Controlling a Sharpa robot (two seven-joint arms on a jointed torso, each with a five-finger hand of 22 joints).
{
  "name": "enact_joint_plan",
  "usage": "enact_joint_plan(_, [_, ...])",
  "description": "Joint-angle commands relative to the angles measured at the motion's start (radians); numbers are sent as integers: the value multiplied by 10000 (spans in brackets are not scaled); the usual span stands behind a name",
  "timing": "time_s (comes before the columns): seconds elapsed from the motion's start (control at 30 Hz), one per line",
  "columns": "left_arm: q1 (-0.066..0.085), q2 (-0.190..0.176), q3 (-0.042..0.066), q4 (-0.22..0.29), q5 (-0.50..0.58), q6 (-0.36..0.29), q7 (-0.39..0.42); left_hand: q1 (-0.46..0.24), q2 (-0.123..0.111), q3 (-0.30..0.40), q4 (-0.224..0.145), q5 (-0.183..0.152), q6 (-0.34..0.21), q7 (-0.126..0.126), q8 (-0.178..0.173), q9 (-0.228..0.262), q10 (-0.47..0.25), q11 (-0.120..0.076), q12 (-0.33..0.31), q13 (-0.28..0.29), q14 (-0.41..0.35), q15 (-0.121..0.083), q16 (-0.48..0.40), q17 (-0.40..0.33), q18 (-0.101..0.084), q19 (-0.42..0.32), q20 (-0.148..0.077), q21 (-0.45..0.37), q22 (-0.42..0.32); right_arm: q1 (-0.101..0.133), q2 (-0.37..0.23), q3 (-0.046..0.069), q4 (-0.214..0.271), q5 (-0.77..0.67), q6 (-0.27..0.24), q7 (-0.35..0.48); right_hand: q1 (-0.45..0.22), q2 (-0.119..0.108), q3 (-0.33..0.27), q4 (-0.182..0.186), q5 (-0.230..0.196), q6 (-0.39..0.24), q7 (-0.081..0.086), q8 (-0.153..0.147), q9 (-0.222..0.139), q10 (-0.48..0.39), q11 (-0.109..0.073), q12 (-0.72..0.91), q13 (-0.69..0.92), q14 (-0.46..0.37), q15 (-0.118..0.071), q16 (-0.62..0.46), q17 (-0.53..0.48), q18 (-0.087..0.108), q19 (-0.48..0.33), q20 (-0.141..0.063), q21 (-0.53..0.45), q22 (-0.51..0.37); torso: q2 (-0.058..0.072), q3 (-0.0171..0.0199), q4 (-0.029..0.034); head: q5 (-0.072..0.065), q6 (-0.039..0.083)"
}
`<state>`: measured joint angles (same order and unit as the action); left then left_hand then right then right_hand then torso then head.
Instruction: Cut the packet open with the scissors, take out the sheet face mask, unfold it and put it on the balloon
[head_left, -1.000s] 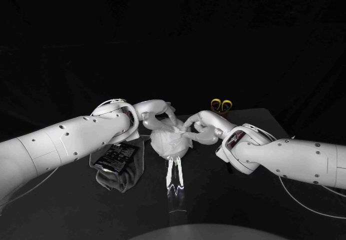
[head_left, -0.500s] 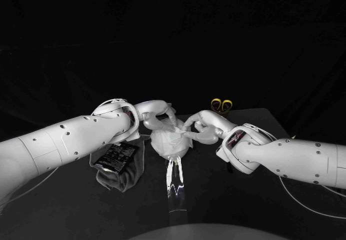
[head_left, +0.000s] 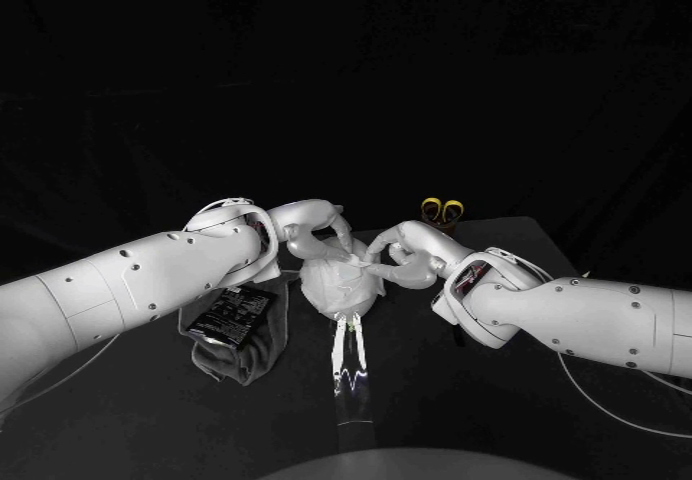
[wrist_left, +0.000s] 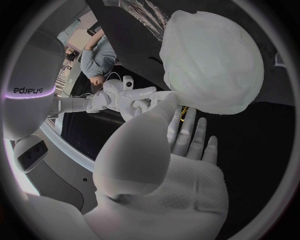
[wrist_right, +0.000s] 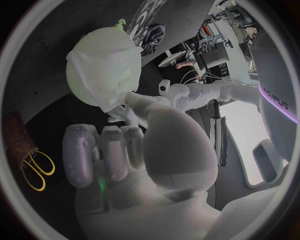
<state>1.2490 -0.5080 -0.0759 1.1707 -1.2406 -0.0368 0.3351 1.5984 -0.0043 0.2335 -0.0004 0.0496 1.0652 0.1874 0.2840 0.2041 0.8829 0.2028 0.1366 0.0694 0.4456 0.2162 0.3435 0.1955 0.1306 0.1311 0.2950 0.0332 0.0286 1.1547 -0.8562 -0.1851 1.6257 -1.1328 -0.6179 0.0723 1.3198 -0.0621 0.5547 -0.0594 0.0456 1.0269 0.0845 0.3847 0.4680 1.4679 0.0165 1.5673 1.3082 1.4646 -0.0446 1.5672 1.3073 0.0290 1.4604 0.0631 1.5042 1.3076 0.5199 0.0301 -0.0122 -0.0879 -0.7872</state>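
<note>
Balloon (head_left: 346, 290) sits between the two hands with the face mask (wrist_left: 212, 60) draped over it. Left hand (head_left: 310, 226): fingers (wrist_left: 187, 130) straight and spread, thumb against the masked balloon, nothing gripped. Right hand (head_left: 400, 256): fingers (wrist_right: 103, 150) curled in, thumb tip on the mask, can't tell if it's pinching the sheet. Packet (head_left: 231, 312) lies on a dark cloth (head_left: 238, 358) on the counter (head_left: 476, 400), nearer the robot than the left hand; scissors (head_left: 443, 209) stand just beyond the right hand, not touching it.

scissors (head_left: 443, 210) blades hidden in holder (wrist_right: 15, 134), packet (head_left: 231, 313) print too small to be read, balloon (wrist_right: 106, 37) mostly covered by mask (head_left: 343, 285)
</note>
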Motion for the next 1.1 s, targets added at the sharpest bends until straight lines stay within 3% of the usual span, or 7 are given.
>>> enact_joint_plan(0.03, [8, 18, 10, 9, 226, -225, 201, -79, 13, 166, -58, -19, 103, -7, 84, 40, 137, -29, 65, -27, 183, -23, 117, 35, 147, 94, -24, 37, 13, -1, -3, 5, 7, -32, 6, -5, -106, -34, 23, -22, 30, 81, 10, 58, 14, 1029, -68, 35, 2626, 1062, -54, 35, 2635, -132, 754, -37, 17, 2423, 2, 1, 3, -7, 0])
enact_joint_plan(0.53, [9, -26, 15, 21, 1068, -601, 336, -572, -320, 1383, -347, -16, 230, -119, 297, 191, 568, -94, -88, -63, 800, -100, 216, 55, 244, 150, -30, 62, 19, -1, 7, 5, -31, 122, -68, -73, -113, -36, 29, -25, 30, 82, 9, 60, 17, 1029, -69, 35, 2626, 1062, -55, 35, 2635, -130, 751, -37, 11, 2421, 7, 0, 3, -10, 12])
enact_joint_plan(0.57, [10, -31, 16, 19, 1233, -627, 351, -820, -466, 1892, -423, -13, 216, -122, 376, 263, 644, -100, -190, -61, 856, -110, 141, 14, 242, 148, -18, 62, 16, -1, 10, 5, -36, 191, -121, -82, -113, -36, 29, -25, 30, 82, 9, 60, 17, 1029, -69, 35, 2626, 1062, -55, 35, 2635, -130, 751, -37, 11, 2421, 8, 0, 4, -10, 13])
enact_joint_plan(0.67, [13, -38, 20, 7, 1604, -659, 371, -1163, -700, 2557, -548, -18, 169, -116, 499, 378, 738, -102, -319, -56, 932, -105, 43, -34, 243, 159, -20, 67, 15, 0, 17, 6, -55, 466, -313, -102, -121, -37, 33, -28, 30, 83, 8, 62, 19, 1029, -69, 35, 2626, 1062, -55, 35, 2635, -127, 743, -38, -3, 2416, 4, -1, 1, -6, 17])
enact_joint_plan(1.1, [45, 40, 36, -158, 2712, -658, 332, -1373, -845, 2949, -643, -20, 153, -159, 616, 476, 794, -88, -399, -55, 972, -102, -26, -64, 237, 153, -11, 64, 11, 91, 122, 12, -243, 1569, -761, -160, -131, -33, 40, -26, 30, 84, 8, 63, 20, 1029, -70, 35, 2626, 1062, -56, 35, 2635, -119, 727, -38, -32, 2407, 7, 5, -2, -14, 2])
